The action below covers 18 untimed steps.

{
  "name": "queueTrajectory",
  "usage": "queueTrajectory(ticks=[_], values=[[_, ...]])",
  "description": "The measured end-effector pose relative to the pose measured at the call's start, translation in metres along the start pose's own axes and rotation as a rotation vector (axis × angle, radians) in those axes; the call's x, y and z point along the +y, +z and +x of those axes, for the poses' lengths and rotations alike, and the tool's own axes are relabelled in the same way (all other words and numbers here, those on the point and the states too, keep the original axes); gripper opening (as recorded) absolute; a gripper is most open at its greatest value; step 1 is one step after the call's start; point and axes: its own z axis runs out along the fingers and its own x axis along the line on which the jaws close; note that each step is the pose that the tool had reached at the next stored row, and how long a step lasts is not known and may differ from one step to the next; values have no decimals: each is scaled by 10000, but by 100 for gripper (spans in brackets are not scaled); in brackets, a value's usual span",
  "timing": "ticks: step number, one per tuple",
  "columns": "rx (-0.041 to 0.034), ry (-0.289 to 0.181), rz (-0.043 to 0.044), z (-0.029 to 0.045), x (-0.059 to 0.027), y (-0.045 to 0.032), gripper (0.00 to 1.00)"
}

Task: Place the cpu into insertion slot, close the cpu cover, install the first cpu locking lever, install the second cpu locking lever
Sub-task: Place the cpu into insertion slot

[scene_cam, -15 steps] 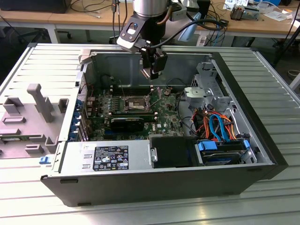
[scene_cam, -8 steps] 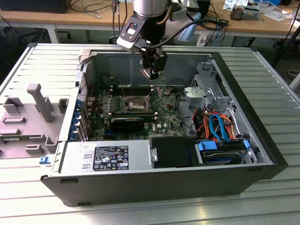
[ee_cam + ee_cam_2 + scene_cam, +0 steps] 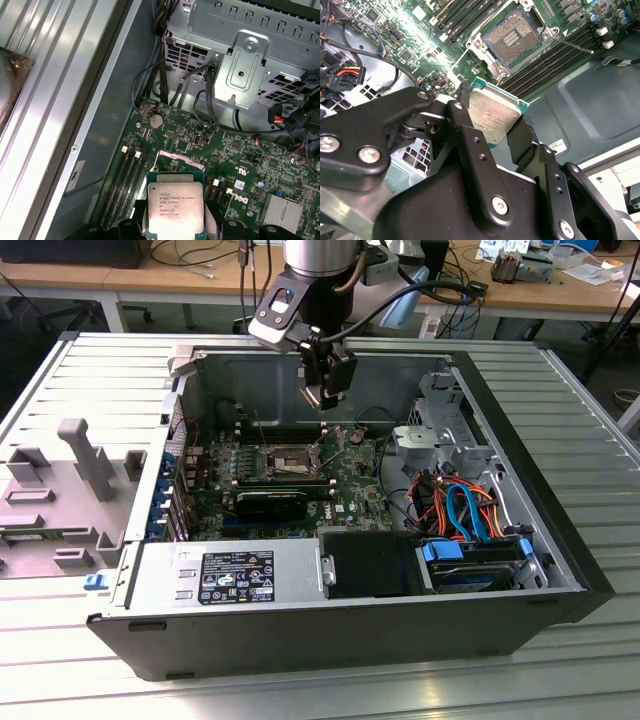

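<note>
Gripper (image 3: 491,125): pinched on two opposite edges of the cpu (image 3: 175,212), whose metal top is uncovered.
Cpu: held clear above the green motherboard (image 3: 350,490), apart from the insertion slot (image 3: 512,35) and not yet over it.
Insertion slot: seen open, with its contact field exposed.
Care judged needed: the chip is best levelled, squared to the socket rim, lowered straight and released without sliding or pressing.
Hazard: bent contacts are likely if it is set down tilted.

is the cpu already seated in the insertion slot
No, in the second wrist view the cpu is clamped in the gripper, apart from the insertion slot, whose pin field lies bare.
</note>
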Motion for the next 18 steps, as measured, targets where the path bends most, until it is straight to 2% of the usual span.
queueTrajectory(ticks=[18], values=[[-13, 149, -3, 0, 0, 0, 54]])
